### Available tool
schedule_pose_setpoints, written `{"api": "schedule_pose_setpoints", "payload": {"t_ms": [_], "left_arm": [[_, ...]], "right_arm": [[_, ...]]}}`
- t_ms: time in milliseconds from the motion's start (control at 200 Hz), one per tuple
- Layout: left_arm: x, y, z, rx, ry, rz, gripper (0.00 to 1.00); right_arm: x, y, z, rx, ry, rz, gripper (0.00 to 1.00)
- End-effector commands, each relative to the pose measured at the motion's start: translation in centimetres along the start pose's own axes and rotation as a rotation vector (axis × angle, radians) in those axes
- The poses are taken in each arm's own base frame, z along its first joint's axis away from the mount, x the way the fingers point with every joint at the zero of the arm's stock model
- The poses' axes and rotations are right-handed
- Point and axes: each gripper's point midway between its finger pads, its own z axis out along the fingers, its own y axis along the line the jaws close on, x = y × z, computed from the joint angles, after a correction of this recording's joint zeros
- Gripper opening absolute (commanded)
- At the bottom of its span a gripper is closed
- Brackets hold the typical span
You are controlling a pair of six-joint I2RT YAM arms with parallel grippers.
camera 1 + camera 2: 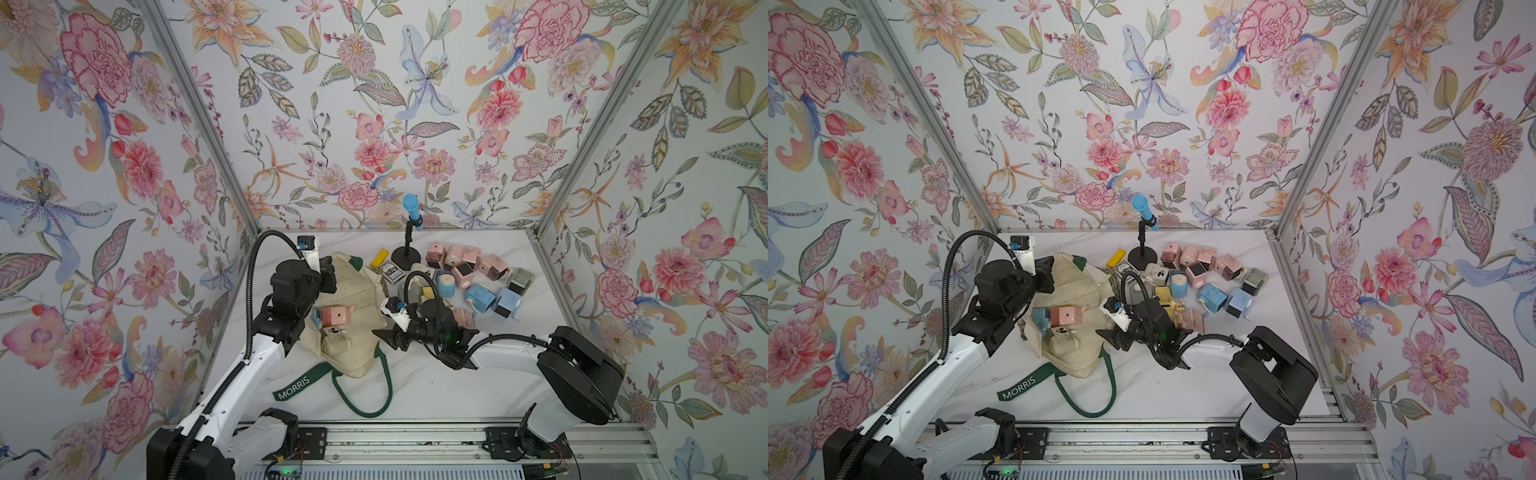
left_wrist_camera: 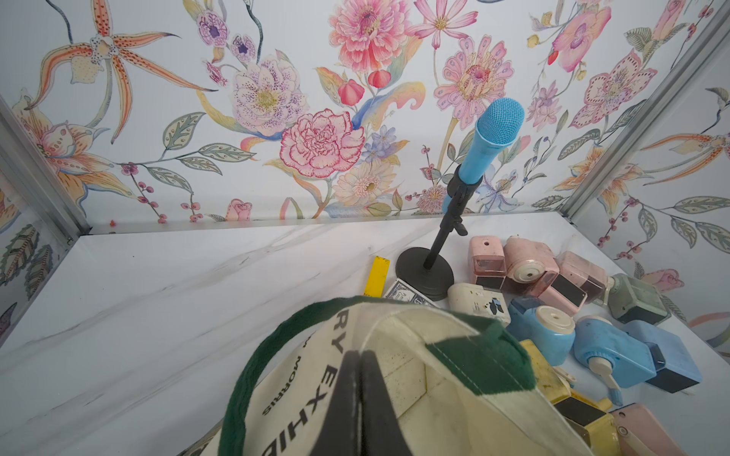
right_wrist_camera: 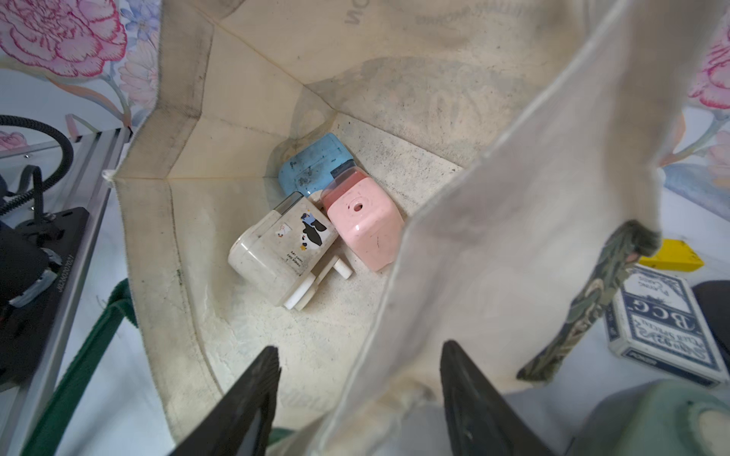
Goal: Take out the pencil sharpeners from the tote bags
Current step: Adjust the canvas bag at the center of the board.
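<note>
The cream tote bag (image 1: 361, 291) (image 1: 1077, 286) lies on the marble table with its mouth held up. My left gripper (image 1: 329, 272) (image 2: 360, 353) is shut on the bag's rim by a green handle. Inside the bag lie three pencil sharpeners: a pink one (image 3: 363, 223) (image 1: 334, 316), a cream one (image 3: 276, 248) and a light blue one (image 3: 312, 166). My right gripper (image 3: 360, 346) (image 1: 384, 337) is open at the bag's mouth, with the near cloth wall hanging between its fingers. A pile of several pencil sharpeners (image 1: 469, 274) (image 2: 553, 296) sits on the table to the right.
A blue microphone on a black stand (image 1: 409, 232) rises behind the pile. A flat yellow bar (image 1: 376, 258) and a box of playing cards (image 3: 667, 327) lie beside the stand's base. The green MORRIS strap (image 1: 293, 388) trails toward the front rail.
</note>
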Motion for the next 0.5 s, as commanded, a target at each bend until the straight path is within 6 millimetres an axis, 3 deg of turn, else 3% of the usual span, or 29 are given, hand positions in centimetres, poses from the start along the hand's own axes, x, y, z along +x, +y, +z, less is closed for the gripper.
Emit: {"api": "schedule_pose_setpoints", "payload": {"t_ms": [0,85,250,355,495], "left_arm": [[-2.5,-0.6,-0.9,0.033,-0.113,0.041,0.00],[-2.7,-1.1,-2.1,0.063,-0.153,0.034,0.00],[-0.8,-1.3,-2.4,0.092,-0.150,0.019,0.00],[-0.3,-1.2,-2.1,0.088,-0.112,0.036,0.00],[-0.6,-1.2,-2.3,0.088,-0.123,0.026,0.00]], "right_arm": [[-2.5,-0.2,-2.0,0.026,-0.080,-0.028,0.70],[-4.2,1.0,-3.4,0.021,-0.111,-0.063,0.71],[-7.0,6.4,-4.6,-0.095,-0.137,-0.173,0.70],[-7.8,8.5,-3.5,-0.153,-0.127,-0.230,0.70],[-7.9,8.5,0.0,-0.155,-0.052,-0.280,0.71]]}}
